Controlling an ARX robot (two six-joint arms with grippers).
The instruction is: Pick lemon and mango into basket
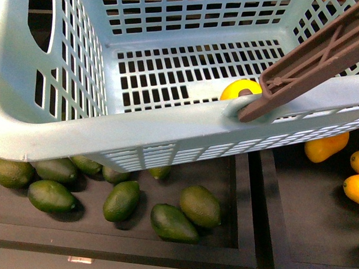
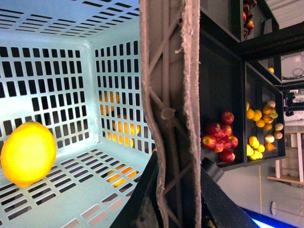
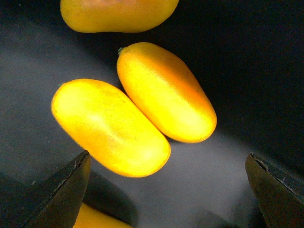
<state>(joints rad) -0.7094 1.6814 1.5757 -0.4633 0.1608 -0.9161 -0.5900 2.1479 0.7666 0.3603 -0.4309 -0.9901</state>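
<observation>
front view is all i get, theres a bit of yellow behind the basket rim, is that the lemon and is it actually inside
Observer: Yes. The left wrist view shows the whole lemon lying on the slotted floor of the basket.
Operator: cant see any arm, wheres the right one
Observer: The right gripper hangs open over a mango, which touches a second mango.
Operator: and the left
Observer: The left gripper looks shut on the basket's handle, with one dark finger on each side.
</observation>
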